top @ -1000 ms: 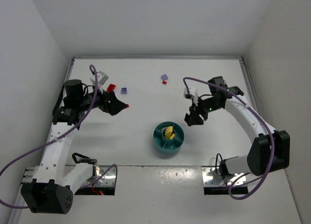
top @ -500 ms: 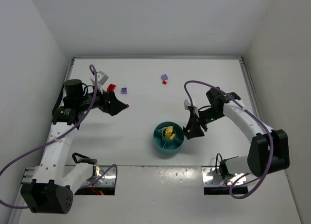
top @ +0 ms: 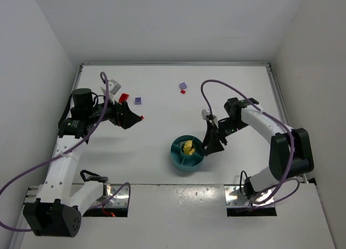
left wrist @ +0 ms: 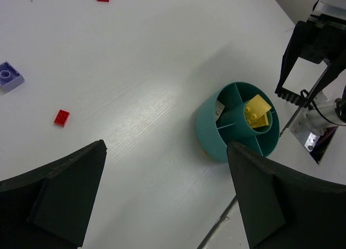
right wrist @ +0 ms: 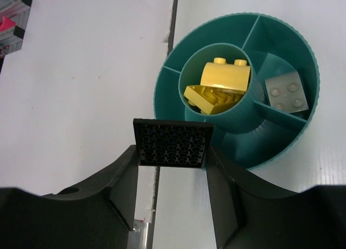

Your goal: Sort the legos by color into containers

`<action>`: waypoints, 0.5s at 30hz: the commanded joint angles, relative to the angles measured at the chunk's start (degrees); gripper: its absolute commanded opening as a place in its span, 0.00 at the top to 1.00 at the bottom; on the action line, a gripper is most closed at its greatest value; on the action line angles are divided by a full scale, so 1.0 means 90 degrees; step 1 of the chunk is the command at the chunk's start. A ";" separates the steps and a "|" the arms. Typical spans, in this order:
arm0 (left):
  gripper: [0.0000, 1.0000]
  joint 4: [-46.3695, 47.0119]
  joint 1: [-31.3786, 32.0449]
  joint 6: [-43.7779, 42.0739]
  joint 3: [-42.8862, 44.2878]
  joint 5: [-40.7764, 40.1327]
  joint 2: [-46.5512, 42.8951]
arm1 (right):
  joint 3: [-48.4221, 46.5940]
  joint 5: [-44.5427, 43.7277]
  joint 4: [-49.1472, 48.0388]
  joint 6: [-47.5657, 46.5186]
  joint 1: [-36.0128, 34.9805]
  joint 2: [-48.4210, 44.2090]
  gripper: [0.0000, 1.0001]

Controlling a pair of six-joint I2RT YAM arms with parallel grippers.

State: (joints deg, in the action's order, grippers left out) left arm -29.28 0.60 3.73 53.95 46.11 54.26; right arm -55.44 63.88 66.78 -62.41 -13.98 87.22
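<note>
One second has carried the right gripper (right wrist: pixel 172 152) from the middle of the worktop's (top: pixel 162 130) right half down and inward to the right rim of the dish (right wrist: pixel 303 135), which sits near the middle of the near edge. Its fingers are clamped on the two side edges of a black plate (right wrist: pixel 173 138), held tilted just above the dish wall. The carry looks nearly done. What remains, I judge, is picking an unused wedge and letting go.

The left gripper (left wrist: pixel 166 146) has not moved. It hangs with fingers wide apart and nothing between them, over the left half.

The plate is thin, square and matte, with its underside grid of round sockets facing the wrist camera. The dish is smooth teal plastic with a finely ribbed outer wall. Its round centre holds two glossy yellow bricks (right wrist: pixel 221 81), and one wedge holds a pale studded brick (right wrist: pixel 286 92). The other wedges in view look bare.

The worktop is white with a faint wood grain. Small red bricks (top: pixel 124 96) and lilac bricks (top: pixel 138 100) lie loose toward the far edge and far-left corner, not yet sorted.
</note>
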 commanded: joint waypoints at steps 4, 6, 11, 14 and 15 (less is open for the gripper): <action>0.00 0.0040 -0.0096 0.0035 0.0177 0.0102 -0.0033 | -0.0373 0.0617 0.0011 -0.0370 -0.0156 0.0357 0.81; 0.00 0.0040 -0.0155 0.0035 0.0177 0.0102 -0.0033 | -0.0442 0.0617 0.0011 -0.0370 -0.0214 0.0426 0.78; 0.00 0.0040 -0.0155 0.0035 0.0177 0.0102 -0.0033 | -0.0500 0.0559 -0.0291 -0.0311 -0.0215 0.0611 0.73; 0.00 0.0040 -0.0155 0.0035 0.0119 0.0102 -0.0033 | -0.0500 0.0559 -0.0360 -0.0156 -0.0215 0.0670 0.71; 0.00 0.0040 -0.0155 0.0035 0.0118 0.0102 -0.0033 | -0.0500 0.0559 -0.0428 -0.0155 -0.0215 0.0670 0.68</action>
State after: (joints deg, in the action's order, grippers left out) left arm -29.52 0.14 3.73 53.95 46.09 54.26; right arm -57.74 65.17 65.54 -62.61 -15.53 93.06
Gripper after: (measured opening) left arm 0.995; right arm 0.482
